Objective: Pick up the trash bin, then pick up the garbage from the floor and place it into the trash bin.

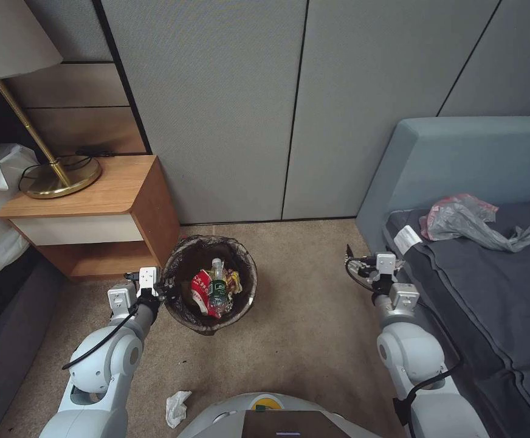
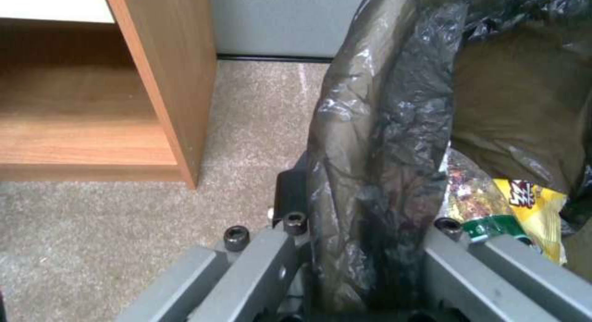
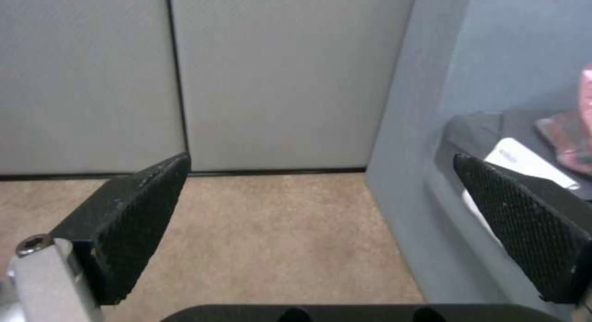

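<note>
The bin (image 1: 210, 284) stands on the carpet (image 1: 313, 316) near the wall (image 1: 234, 121), just beside the front corner of the nightstand (image 1: 95, 213). Its dark liner (image 2: 376, 141) wraps over the rim. Inside lies garbage: a red-and-white snack bag (image 1: 201, 289), a clear bottle (image 1: 218, 286) with a green label lying on its side, and a yellow wrapper (image 2: 533, 206) beside it. One white tissue (image 1: 177, 406) lies on the carpet well apart from the bin, close to the robot's base (image 1: 265, 417).

The left claw (image 1: 166, 293) is at the bin's left rim. In the left wrist view its jaws straddle the rim, one finger (image 2: 290, 192) outside the wall and the other side over the inside, with the liner-covered edge pinched between them; it holds the bin by the rim.

The right claw (image 1: 362, 263) hangs above the carpet on the right, near the corner of the blue-grey sofa (image 1: 459, 158), well apart from the bin. In the right wrist view its two black textured fingers (image 3: 132, 215) stand wide apart with nothing between them.

A brass lamp (image 1: 52, 164) stands on the nightstand. On the sofa's dark cover lies a crumpled plastic bag (image 1: 465, 222), with a white tag (image 1: 408, 237) near it.
</note>
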